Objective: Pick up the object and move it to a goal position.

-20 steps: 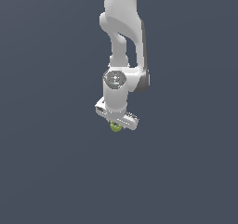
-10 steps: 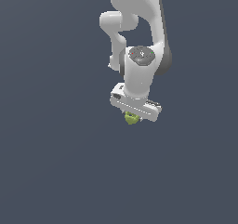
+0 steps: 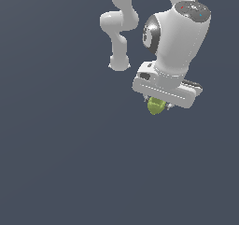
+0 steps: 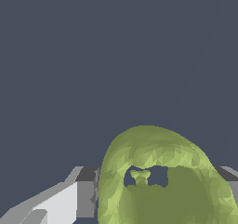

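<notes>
The object (image 3: 156,106) is a small yellow-green lumpy item that hangs under my white gripper (image 3: 158,105), in the exterior view's right half. The gripper is shut on it and holds it in the air over the dark grey floor. In the wrist view the object (image 4: 160,176) fills the space between my two fingers (image 4: 87,190), and its hollow centre shows. In the exterior view the fingers are mostly hidden behind the hand and the object.
The white arm (image 3: 122,28) rises behind the gripper to the exterior view's top edge. A plain dark grey surface (image 3: 60,163) lies all around.
The gripper has carried the object towards the exterior view's right and closer to the camera, so the hand looks larger. It stays shut on the object.
</notes>
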